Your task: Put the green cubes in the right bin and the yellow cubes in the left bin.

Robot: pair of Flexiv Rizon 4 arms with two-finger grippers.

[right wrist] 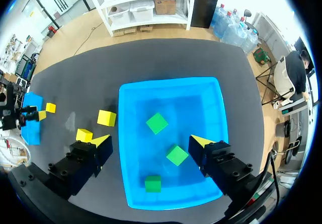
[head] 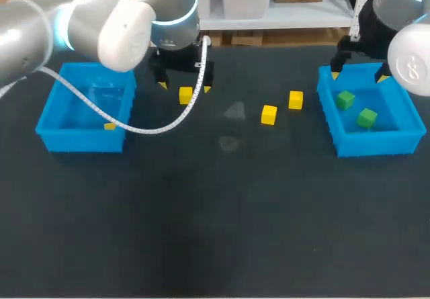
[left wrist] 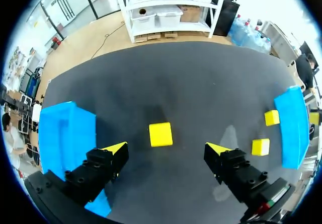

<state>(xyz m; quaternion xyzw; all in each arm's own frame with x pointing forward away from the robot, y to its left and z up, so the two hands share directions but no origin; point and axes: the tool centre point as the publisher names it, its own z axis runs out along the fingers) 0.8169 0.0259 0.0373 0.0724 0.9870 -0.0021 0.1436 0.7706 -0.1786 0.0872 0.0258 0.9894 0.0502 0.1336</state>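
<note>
Three yellow cubes lie loose on the dark surface (head: 201, 211). The first yellow cube (head: 186, 95) sits just right of the left bin (head: 47, 121), under the left pincer (head: 183, 86). The second yellow cube (head: 269, 114) and the third yellow cube (head: 295, 99) lie near each other but apart, between the middle of the surface and the right bin (head: 373, 144).

A small yellow piece (head: 109, 125) shows at the left bin's front wall, partly behind a white cable (head: 158, 127) that sags from the left arm across that bin's right corner. Cannot tell whether it rests on the bin floor. Two pale smudges (head: 234, 111) mark the surface near the middle.

Right wrist view: three green cubes (right wrist: 177, 155) lie in the right bin, all apart from one another. Head view shows only two of them.

Left pincer: fingers wide apart, holding nothing. In the left wrist view the first yellow cube lies on the surface between and just ahead of the yellow tips, touching neither.

Right pincer (head: 359, 77): fingers wide apart, empty, above the right bin. One finger is over the bin's interior near a green cube. The other is over the bin too, just inside the wall, on the side where the second and third yellow cubes lie
</note>
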